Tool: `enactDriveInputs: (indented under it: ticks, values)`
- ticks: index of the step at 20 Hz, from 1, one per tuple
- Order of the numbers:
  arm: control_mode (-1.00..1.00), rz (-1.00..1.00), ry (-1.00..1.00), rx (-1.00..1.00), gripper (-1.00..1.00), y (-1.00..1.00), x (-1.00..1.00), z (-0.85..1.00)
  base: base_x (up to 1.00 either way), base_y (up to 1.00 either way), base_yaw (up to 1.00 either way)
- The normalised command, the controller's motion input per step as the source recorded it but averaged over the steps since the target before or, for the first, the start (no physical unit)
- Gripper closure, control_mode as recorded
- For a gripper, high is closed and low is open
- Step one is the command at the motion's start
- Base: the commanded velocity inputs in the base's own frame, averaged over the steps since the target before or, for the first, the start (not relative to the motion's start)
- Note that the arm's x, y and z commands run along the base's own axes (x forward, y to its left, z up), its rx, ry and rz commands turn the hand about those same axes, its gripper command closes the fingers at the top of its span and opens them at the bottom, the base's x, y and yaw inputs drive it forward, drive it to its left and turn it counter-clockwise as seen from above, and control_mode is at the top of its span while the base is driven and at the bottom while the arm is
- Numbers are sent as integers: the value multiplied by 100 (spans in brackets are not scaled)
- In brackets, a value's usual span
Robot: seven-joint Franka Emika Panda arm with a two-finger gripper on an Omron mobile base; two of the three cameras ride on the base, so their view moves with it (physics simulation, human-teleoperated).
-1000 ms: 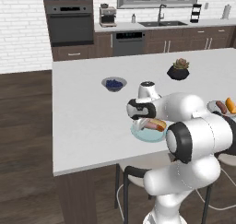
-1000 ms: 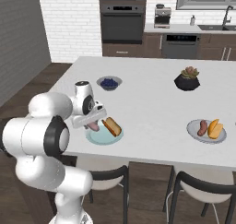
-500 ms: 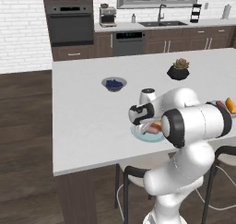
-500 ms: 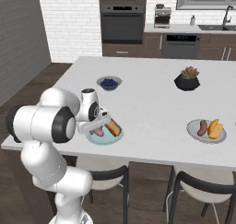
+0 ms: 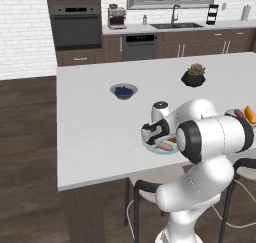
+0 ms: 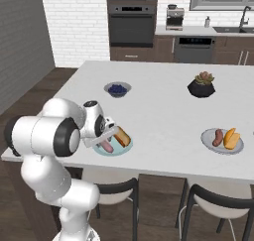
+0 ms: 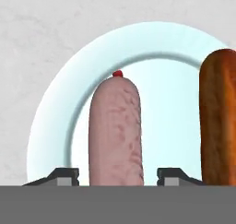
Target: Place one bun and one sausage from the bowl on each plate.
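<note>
We have the gripper [image 7: 115, 177] low over the blue-green plate [image 7: 55, 112], its two fingertips [image 7: 64, 176] standing apart on either side of the sausage [image 7: 115, 131]. They look close to the sausage, but we cannot tell whether they touch it or have let go. The sausage lies on the plate, with the bun [image 7: 219, 117] just beside it on the same plate. Across the counter [image 6: 163, 106], the grey plate [image 6: 208, 141] already carries its own sausage [image 6: 217, 137] and bun [image 6: 230, 137].

So we judge the task nearly done, with only a clean release and retreat left. The risk is in leaving. If a fingertip is touching the sausage when we lift, it could drag or roll toward the rim. A sideways pull-away could knock the bun, which sits close to one finger. We would part the fingers fully and rise straight up before swinging the arm.
</note>
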Motion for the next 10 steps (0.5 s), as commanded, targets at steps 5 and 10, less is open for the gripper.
enactDriveInputs:
  ticks: [5,10]
  values:
    - [-100,0,-22,0,-100,0,-10,66,0,0,0]
    - [-100,-2,-12,0,-100,0,-61,100,0,0,0]
